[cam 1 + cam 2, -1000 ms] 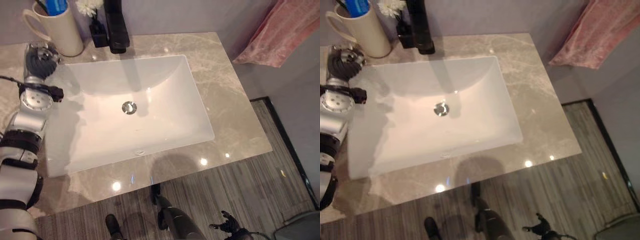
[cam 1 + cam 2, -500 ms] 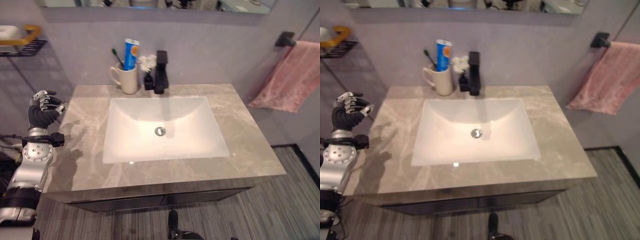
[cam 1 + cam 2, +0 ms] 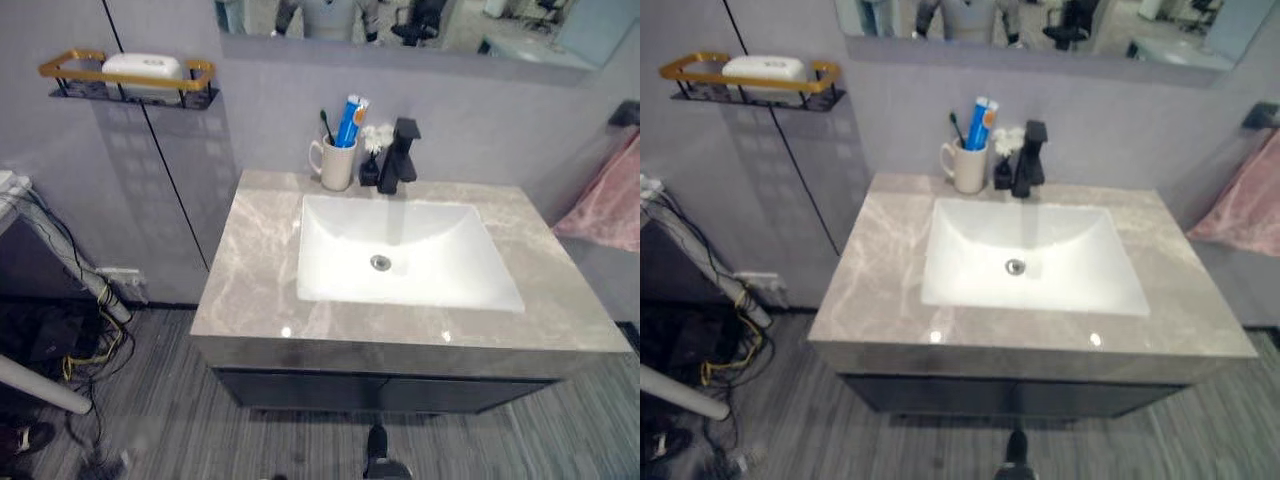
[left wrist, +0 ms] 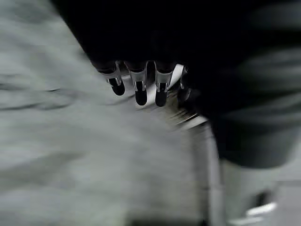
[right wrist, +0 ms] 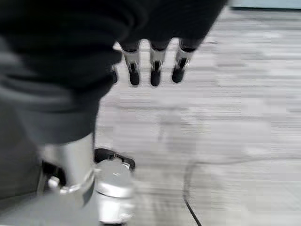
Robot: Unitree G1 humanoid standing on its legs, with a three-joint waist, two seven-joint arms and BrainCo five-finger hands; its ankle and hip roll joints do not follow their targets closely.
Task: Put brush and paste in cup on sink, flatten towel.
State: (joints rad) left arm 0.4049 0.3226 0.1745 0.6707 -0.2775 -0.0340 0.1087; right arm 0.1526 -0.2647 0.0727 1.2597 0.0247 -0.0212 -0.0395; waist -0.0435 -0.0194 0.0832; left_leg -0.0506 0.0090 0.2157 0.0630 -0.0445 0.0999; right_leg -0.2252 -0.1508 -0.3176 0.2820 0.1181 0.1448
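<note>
A cream cup (image 3: 333,164) stands at the counter's back edge, left of the faucet. A dark toothbrush (image 3: 325,124) and a blue paste tube (image 3: 349,120) stand upright inside it. The white sink (image 3: 400,255) is set in the grey marble counter (image 3: 255,270). A pink towel (image 3: 605,205) hangs bunched and slanted from a dark wall rail at the far right. My left hand (image 4: 136,87) hangs low with relaxed fingers, holding nothing. My right hand (image 5: 154,70) hangs over the striped floor, also open with nothing in it.
A black faucet (image 3: 399,156) and a small vase of white flowers (image 3: 374,150) stand right of the cup. A gold-rimmed wall shelf (image 3: 125,78) carries a white object. Cables and a white pipe (image 3: 40,385) lie on the floor at the left.
The camera has pulled back and tilted up, so the whole vanity and wall now show. My left hand, raised by the counter's left edge before, has dropped to the bottom left of the eye views.
</note>
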